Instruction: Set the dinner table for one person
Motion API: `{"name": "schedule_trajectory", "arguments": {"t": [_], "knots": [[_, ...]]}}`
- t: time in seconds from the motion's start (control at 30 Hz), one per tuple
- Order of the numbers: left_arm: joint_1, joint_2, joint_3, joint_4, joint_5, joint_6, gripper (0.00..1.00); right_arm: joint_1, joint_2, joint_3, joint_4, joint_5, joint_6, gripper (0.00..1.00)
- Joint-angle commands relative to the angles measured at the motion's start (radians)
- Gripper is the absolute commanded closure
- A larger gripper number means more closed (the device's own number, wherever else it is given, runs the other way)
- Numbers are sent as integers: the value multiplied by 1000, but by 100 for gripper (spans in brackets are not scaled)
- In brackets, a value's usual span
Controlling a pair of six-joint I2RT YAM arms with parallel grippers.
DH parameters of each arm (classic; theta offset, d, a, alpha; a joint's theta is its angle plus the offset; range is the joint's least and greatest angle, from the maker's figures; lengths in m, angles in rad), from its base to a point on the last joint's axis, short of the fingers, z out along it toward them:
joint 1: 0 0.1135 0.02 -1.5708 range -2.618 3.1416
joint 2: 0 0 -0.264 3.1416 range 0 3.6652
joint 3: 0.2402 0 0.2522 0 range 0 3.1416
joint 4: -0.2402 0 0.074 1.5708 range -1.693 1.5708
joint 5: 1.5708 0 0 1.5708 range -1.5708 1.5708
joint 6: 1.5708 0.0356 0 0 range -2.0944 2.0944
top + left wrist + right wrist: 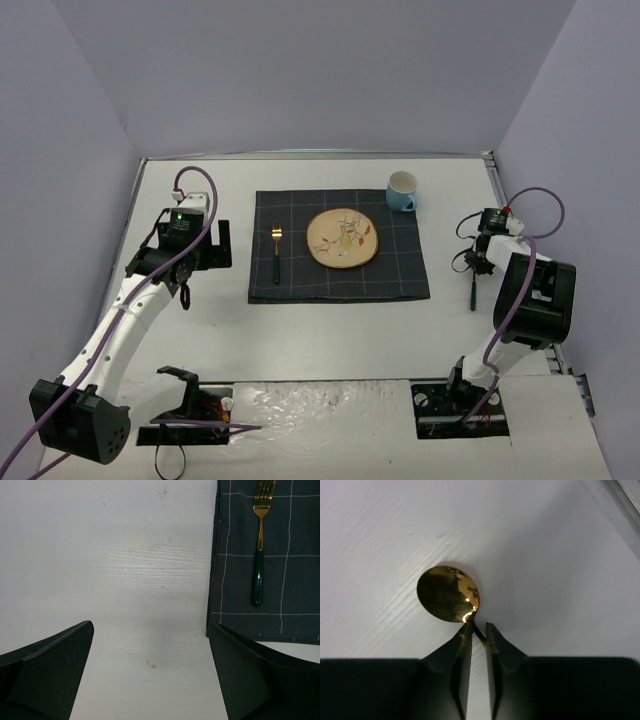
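Seen from above, the large plain white rectangular worktop with a thin metal rim [330,330] carries a dark navy grid-checked cloth mat [300,285] near its middle. A round tan plate with a painted pattern [342,238] sits on the mat. A gold fork with a dark green handle [276,252] lies to its left, tines pointing away from me. A light blue mug with a white inside [402,190] stands at the mat's far right corner. The gold-bowled spoon with a dark handle [473,293] is out to the right, apart from the mat. I judge the plate, fork and mug as placed. The spoon looks like the one piece left to bring in beside the plate.

In the left wrist view, my left pincer [150,630] is spread wide with nothing between its fingers. It hangs over bare worktop just left of the mat's edge.

In the right wrist view, my right pincer [479,630] is closed on the spoon's neck, right behind the bowl. I cannot tell whether the bowl touches the worktop.
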Motion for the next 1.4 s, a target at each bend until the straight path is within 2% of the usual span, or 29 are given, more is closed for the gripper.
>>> {"name": "schedule_trajectory", "arguments": {"t": [0.0,0.37,0.77,0.9,1.1,1.37], "knots": [[5,-14,24,47,-8,9,3,75,69,59,-40,-24,-22,98],[14,-12,26,42,-14,12,3,143,294,327,-37,-45,-66,100],[14,-11,26,44,-8,13,3,173,391,470,-42,-11,-287,97],[14,-11,26,44,-10,14,3,182,389,473,-40,-32,-336,86],[14,-10,26,46,-9,12,3,183,298,423,-31,-87,-279,62],[14,-14,26,47,0,10,3,180,203,271,-25,-132,-182,59]]}}
